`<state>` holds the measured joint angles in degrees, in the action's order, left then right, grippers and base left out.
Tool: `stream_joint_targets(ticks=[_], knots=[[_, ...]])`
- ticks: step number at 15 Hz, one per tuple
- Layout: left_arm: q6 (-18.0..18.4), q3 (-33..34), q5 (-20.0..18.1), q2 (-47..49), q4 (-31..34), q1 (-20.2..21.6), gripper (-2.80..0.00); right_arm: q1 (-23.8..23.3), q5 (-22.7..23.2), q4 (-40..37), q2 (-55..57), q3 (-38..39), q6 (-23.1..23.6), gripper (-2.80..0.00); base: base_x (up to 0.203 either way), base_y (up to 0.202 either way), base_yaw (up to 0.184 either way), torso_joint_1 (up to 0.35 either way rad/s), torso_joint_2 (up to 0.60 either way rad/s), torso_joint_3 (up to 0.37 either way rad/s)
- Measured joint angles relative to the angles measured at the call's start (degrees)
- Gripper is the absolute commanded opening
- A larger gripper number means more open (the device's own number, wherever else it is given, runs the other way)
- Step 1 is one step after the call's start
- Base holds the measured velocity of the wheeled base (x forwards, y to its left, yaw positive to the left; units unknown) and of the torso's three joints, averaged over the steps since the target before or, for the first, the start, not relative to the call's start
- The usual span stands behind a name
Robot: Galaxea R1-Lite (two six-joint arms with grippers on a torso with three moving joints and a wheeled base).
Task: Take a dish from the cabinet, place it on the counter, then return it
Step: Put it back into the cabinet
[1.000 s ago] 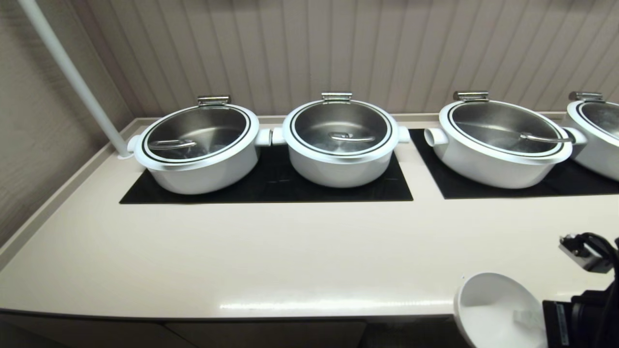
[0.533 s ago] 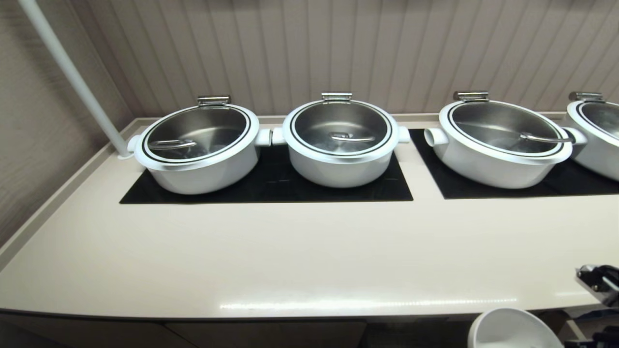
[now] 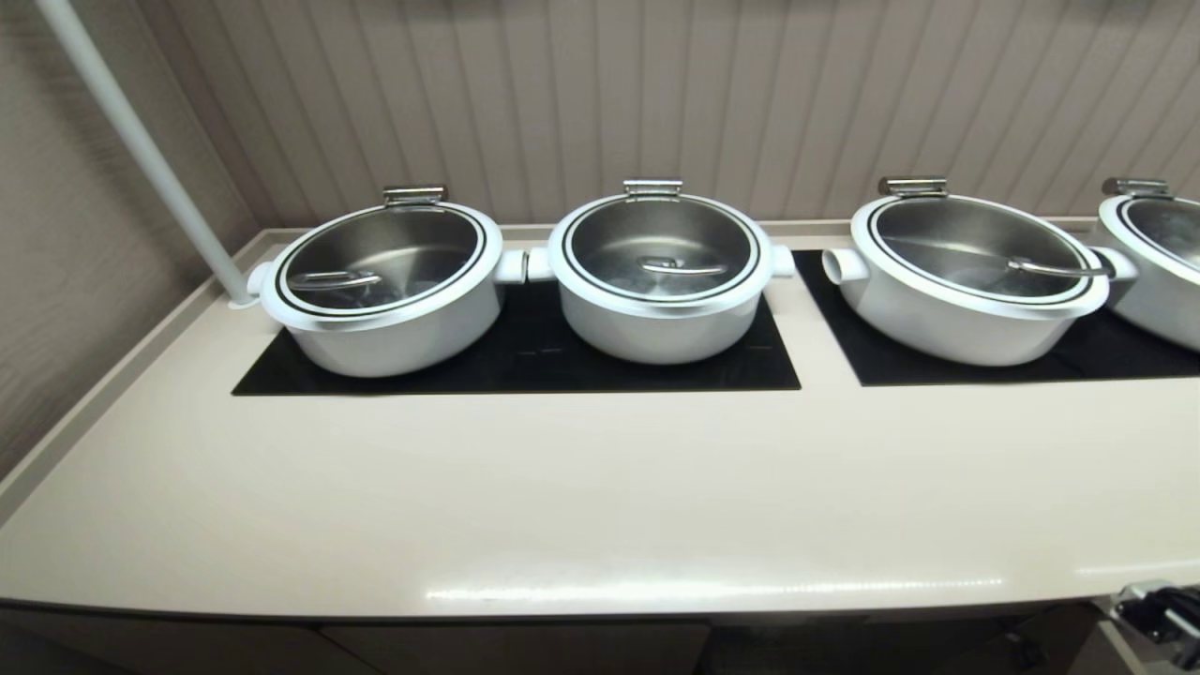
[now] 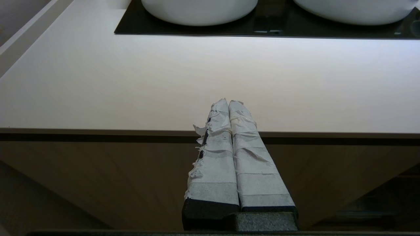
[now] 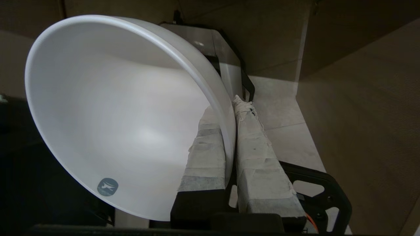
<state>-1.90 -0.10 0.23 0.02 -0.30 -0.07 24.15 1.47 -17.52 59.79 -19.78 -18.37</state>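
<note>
While the right tool point(image 5: 229, 131) pinches its rim, the plain white bowl point(image 5: 108, 114) sits below the table point(image 3: 562, 506), out of the head view

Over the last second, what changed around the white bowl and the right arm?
The right gripper has carried the white bowl down past the counter's front edge, out of the head view, keeping its rim pinched. The left gripper, shut and empty, and the lidded pots stayed put.

Head view above counter point(image 3: 562, 497), left wrist sharing it, right wrist below
</note>
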Motion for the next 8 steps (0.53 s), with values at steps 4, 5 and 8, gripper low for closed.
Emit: stream_joint_targets(ticks=[4, 5, 8], knots=[[0.0, 0.0, 0.0, 0.0, 0.0, 0.0, -2.80, 0.4, 2.8, 0.3, -0.6, 4.0, 5.3, -2.80, 0.000, 0.000, 0.000, 0.000, 0.00, 0.000], [0.0, 0.0, 0.1, 0.0, 0.0, 0.0, -2.80, 0.4, 3.0, 0.5, -0.7, 4.5, 5.3, -2.80, 0.000, 0.000, 0.000, 0.000, 0.00, 0.000], [0.0, 0.0, 0.0, 0.0, 0.0, 0.0, -2.80, 0.3, 3.7, 0.7, -0.9, 5.1, 5.3, -2.80, 0.000, 0.000, 0.000, 0.000, 0.00, 0.000]])
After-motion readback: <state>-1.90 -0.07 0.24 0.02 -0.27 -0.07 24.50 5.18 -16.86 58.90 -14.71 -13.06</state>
